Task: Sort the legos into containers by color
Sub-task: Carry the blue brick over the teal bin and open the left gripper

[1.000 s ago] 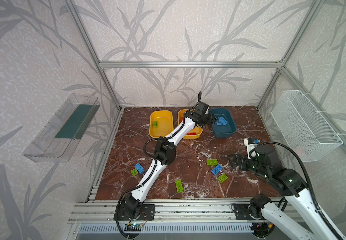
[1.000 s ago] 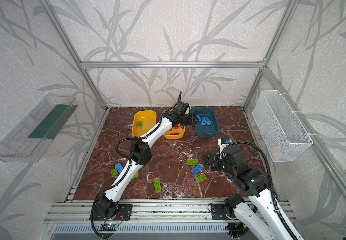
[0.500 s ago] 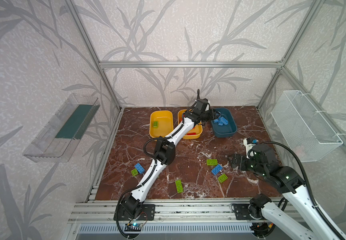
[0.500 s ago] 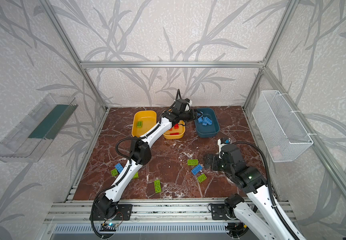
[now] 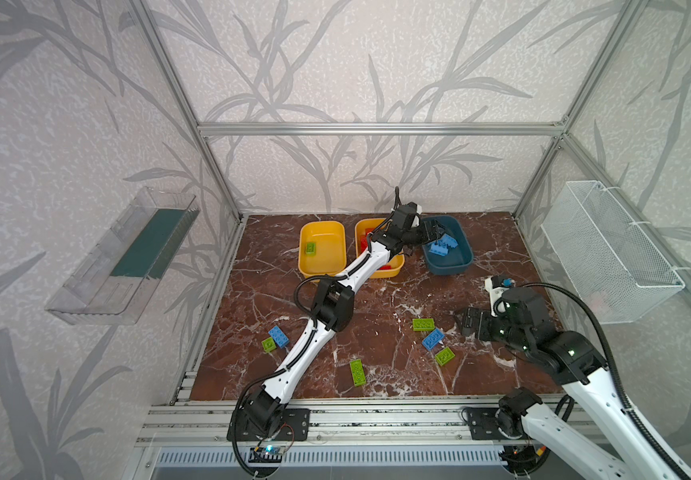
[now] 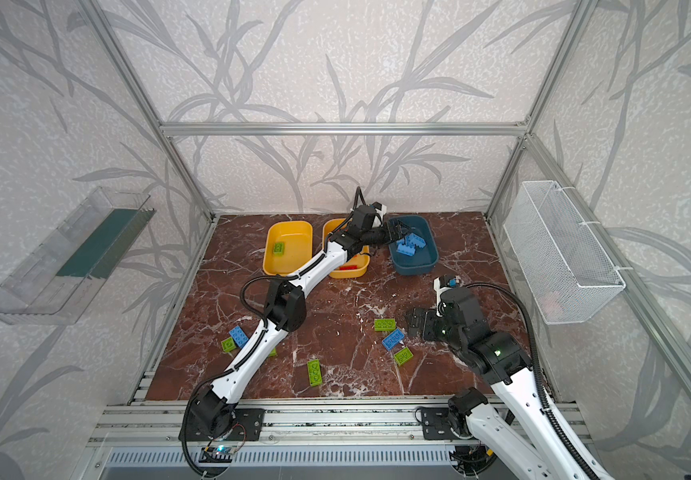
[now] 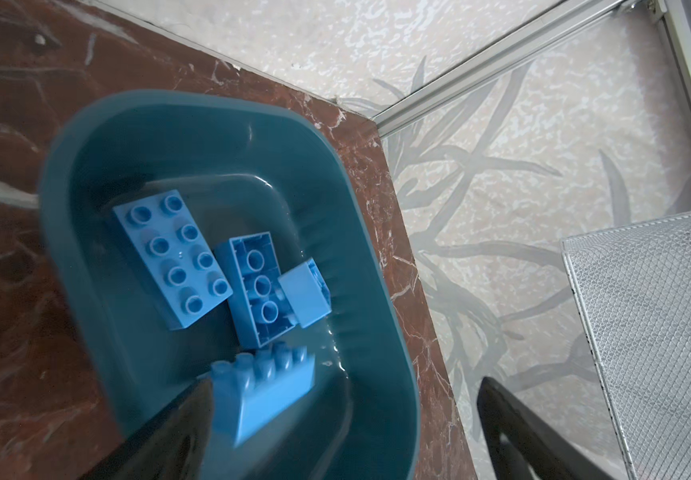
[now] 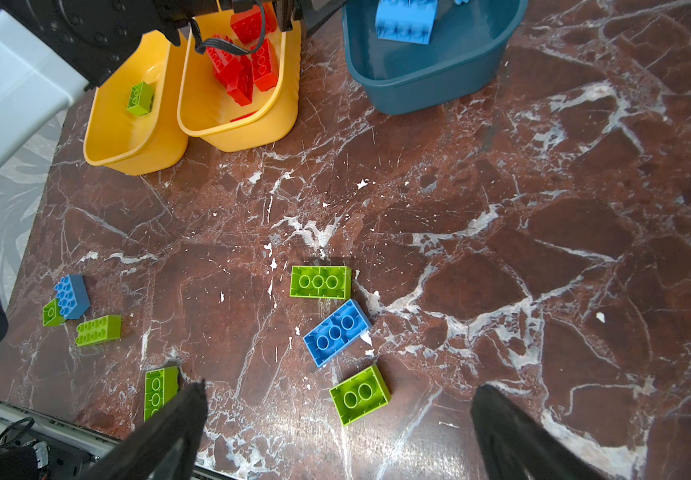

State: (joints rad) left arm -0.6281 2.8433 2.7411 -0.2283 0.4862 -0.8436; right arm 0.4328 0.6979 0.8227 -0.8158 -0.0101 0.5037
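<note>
Marble table [image 7: 2, 332] | left claw [image 7: 345, 384] spread wide, empty | blue lego [image 7: 269, 390] beside its finger [image 7: 177, 428], over tub [image 7: 194, 99]

We are seeing three tubs [image 6: 293, 262] standing in a row at upper centre of both top views: the left tub [image 5: 327, 266], the middle tub [image 5: 389, 273] just beside it, the right tub [image 5: 447, 268] a little apart. Loose bricks [image 5: 423, 324] are lying below them: a lower-left cluster [image 5: 278, 337], a single brick [image 5: 357, 372] at bottom centre, a lower-right cluster [image 5: 432, 338].
</note>
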